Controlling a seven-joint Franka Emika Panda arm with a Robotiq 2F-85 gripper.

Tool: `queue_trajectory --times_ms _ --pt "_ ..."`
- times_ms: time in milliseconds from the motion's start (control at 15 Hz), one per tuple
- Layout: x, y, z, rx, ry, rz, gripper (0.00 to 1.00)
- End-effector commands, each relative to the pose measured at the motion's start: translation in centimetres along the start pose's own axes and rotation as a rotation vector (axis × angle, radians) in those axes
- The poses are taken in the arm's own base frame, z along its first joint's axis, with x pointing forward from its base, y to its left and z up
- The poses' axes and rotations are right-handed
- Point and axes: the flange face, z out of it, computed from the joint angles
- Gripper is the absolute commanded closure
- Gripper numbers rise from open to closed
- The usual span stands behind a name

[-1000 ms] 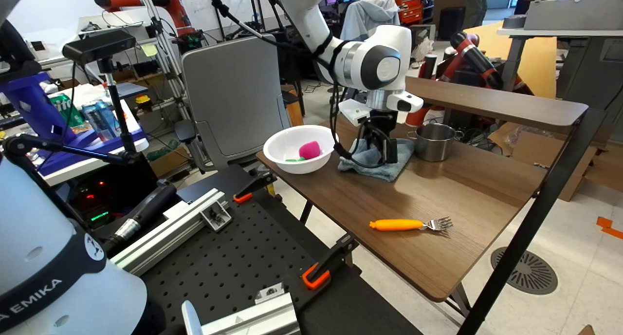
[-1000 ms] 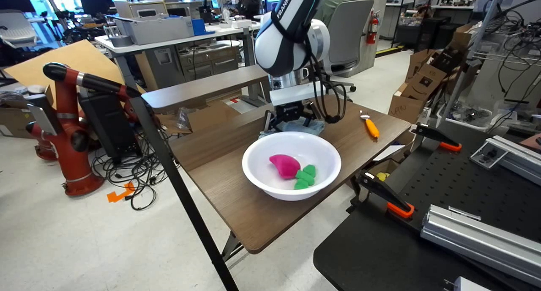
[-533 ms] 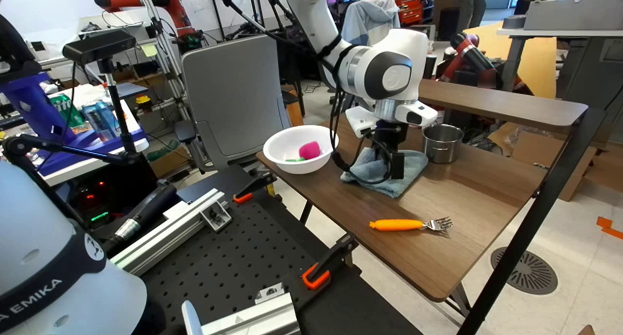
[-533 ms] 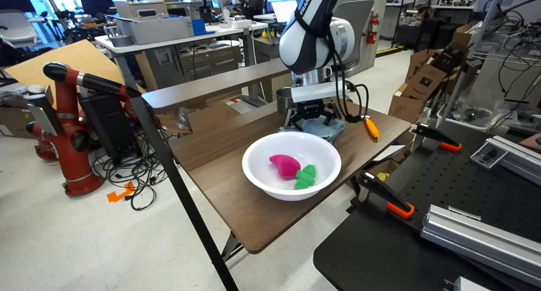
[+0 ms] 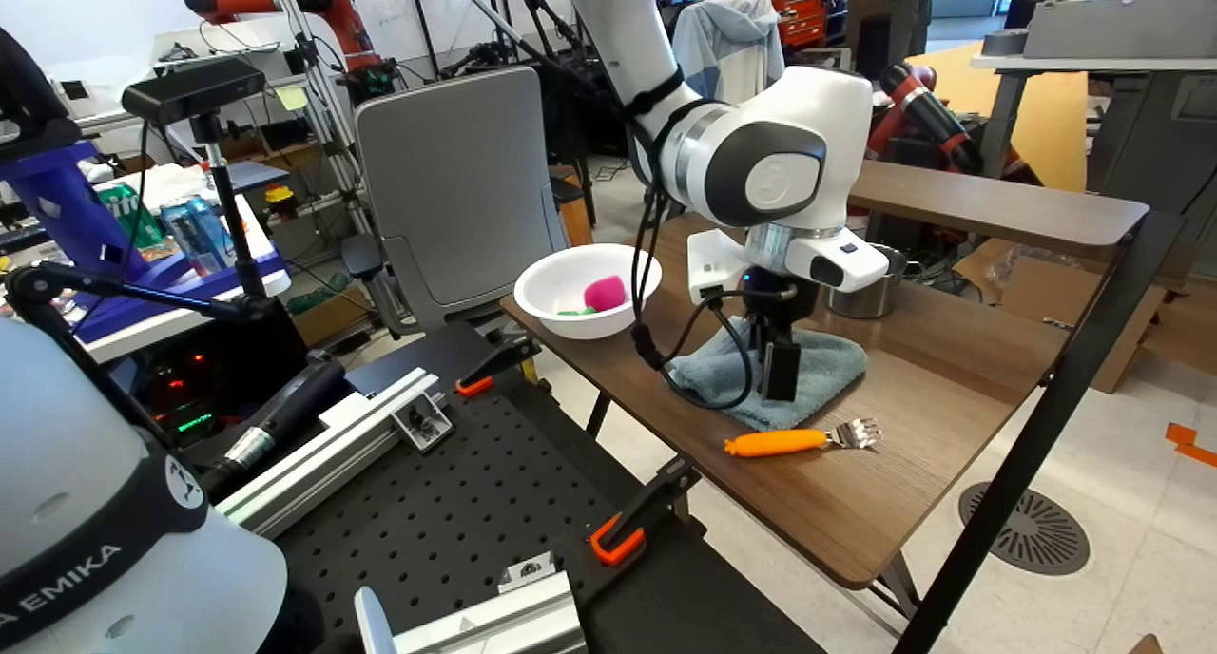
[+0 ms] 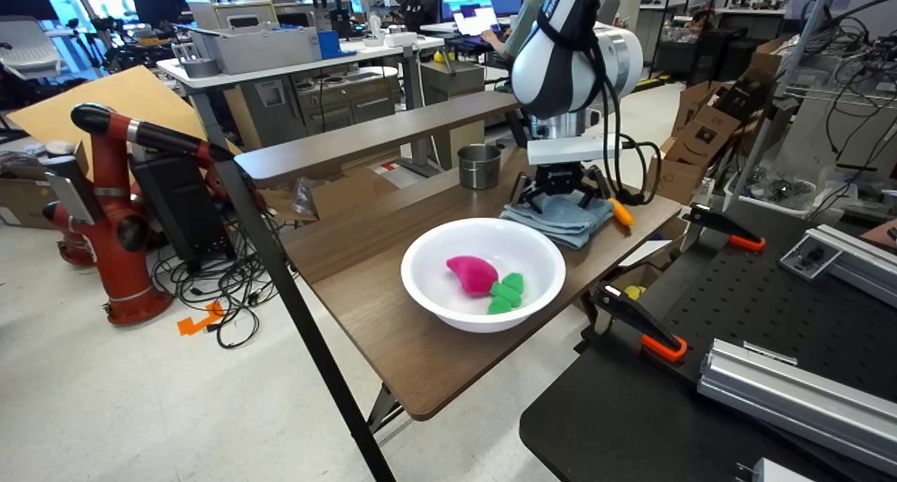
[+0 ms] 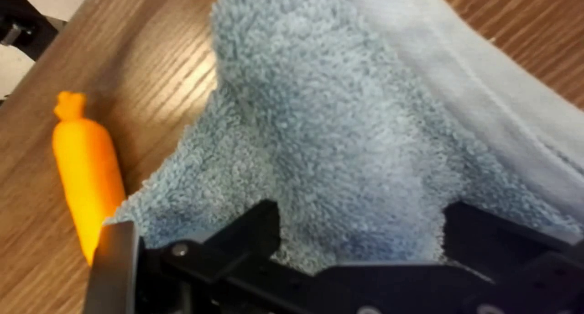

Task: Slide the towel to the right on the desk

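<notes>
Both exterior views angled down on desk [image 5: 846,492], opposite ends, wrist view close above towel [image 7: 328,99]

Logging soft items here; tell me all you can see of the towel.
The towel is grey-blue and fuzzy, like terry cloth, with a smoother, paler band along one side. Folded in layers and rumpled, it lies on the desk between the bowl and the fork. The open pincer reaches down to its upper side; contact looks likely. One edge comes right up to the fork; whether they touch is unclear.
</notes>
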Motion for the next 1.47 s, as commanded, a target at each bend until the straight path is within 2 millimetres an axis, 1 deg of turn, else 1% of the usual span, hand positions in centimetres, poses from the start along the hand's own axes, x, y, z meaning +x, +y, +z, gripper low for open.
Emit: queue_trajectory --times_ms 0,200,333,600,867,1067,1267,1333,1400 --pt "-0.6 3.5 -0.1 0.063 -0.001 0.086 0.00" --pt "-0.3 6.1 -0.1 0.101 0.003 0.148 0.00" --pt "-0.2 6.9 -0.4 0.111 0.010 0.164 0.00" --pt "-0.3 5.9 -2.1 0.124 0.031 0.149 0.00" --pt "-0.8 4.9 -4.5 0.150 0.057 0.123 0.00" --pt "-1.9 5.0 -6.9 0.174 0.082 0.107 0.00" --pt "-3.3 5.8 -9.5 0.199 0.105 0.090 0.00" --pt "-3.8 5.8 -10.1 0.192 0.109 0.073 0.00" --pt "-2.3 5.3 -9.1 0.179 0.082 0.097 0.00"
